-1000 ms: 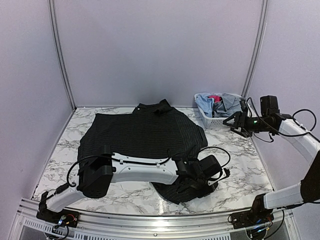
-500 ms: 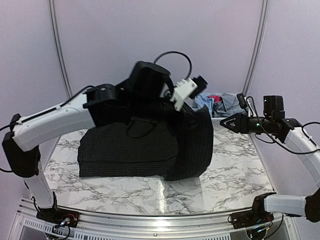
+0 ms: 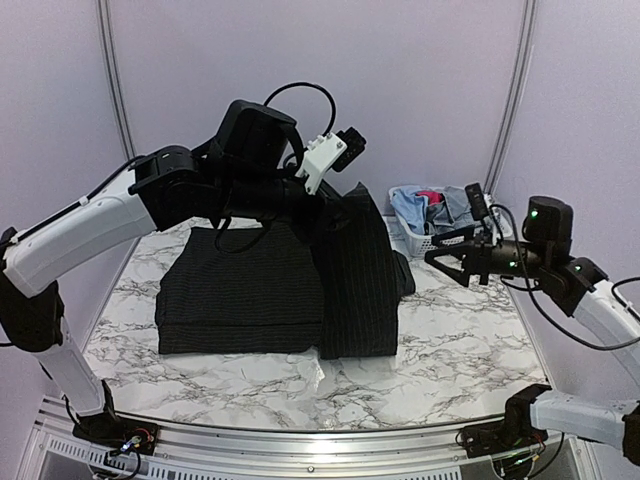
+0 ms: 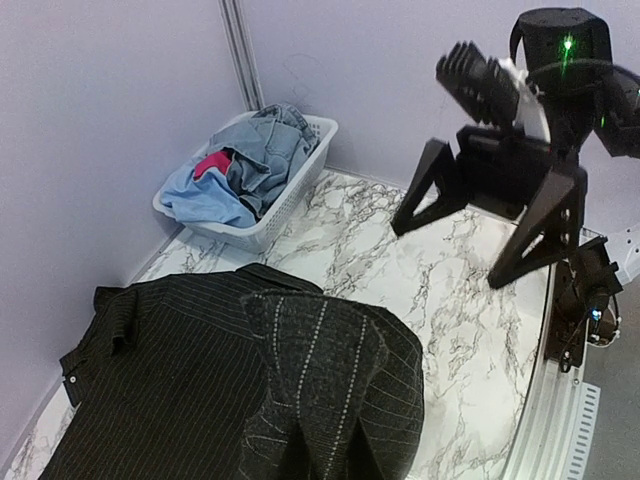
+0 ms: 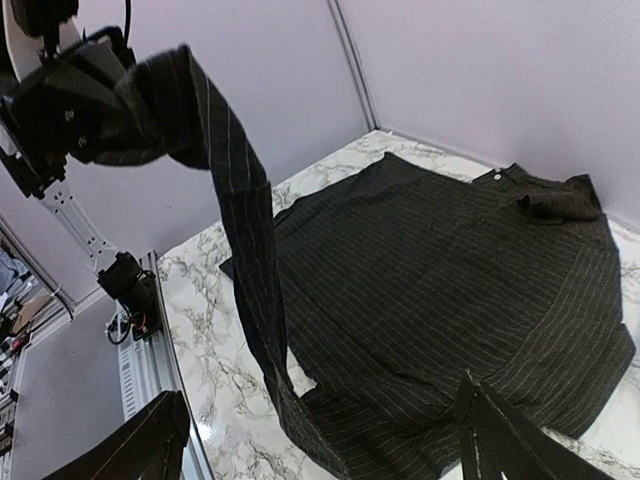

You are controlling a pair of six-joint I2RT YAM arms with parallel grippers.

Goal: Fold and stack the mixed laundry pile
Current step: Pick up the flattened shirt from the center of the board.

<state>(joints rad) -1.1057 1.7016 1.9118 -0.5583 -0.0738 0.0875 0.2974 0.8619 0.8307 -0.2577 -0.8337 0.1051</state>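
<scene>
1. Right now I'm pinching my left gripper shut on a fold of the black pinstriped shirt, holding its right side raised above the marble-look table. The rest of the shirt is lying flat.
2. I'm holding my right gripper w/ jaws spread wide, gripping nothing, near the white lattice basket.
3. The other garments, light blue pieces and a pink-red one, are sitting crumpled in that basket at the back right corner.
4. The shirt is hanging from my grip in a long limp strip, so I'm judging it soft, light and floppy, prob. not slippery. I'm reckoning hem corners and shoulder seams are the best holds.
5. Its cloth is looking thin and woven w/ fine pale stripes, collar at the far edge. The basket is looking like rigid plastic, and the tabletop is shining glossy.
</scene>
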